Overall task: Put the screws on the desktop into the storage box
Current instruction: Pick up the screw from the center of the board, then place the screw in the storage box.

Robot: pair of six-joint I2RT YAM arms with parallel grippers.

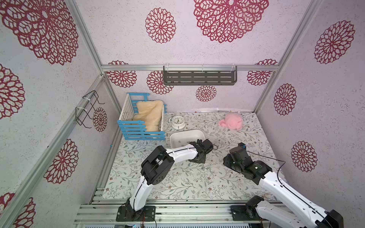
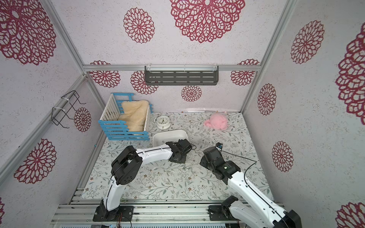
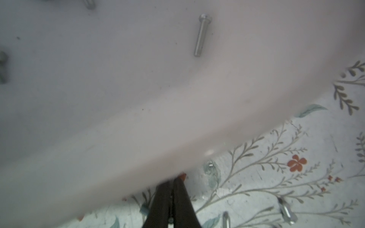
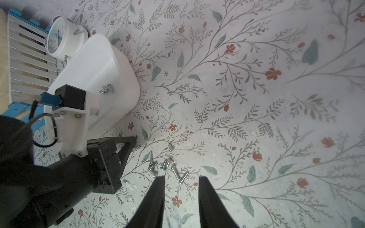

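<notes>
Screws (image 4: 165, 164) | left gripper (image 3: 172, 184): fingers pressed together by the storage box (image 1: 189, 136) near wall, cannot tell if they pinch a screw | right gripper (image 4: 180, 177): fingers apart in the air to the right of the pile | about eight loose on desktop (image 1: 177, 181), 5 o'clock from the box in a top view | a few already inside | judged: under halfway

pale grey desktop (image 1: 177, 177) printed with grey-green leafy vines and small red-brown flowers; plain white box (image 1: 187, 136); silver-grey screws (image 4: 165, 164); blue-and-white slatted crate (image 1: 138, 134) with cream fleece (image 1: 148, 112); white clock (image 1: 177, 122); pink cloth (image 1: 232, 121); pale speckled walls (image 1: 197, 49) with crimson lace-like rosettes; dark grey slotted shelf (image 1: 199, 82).
</notes>
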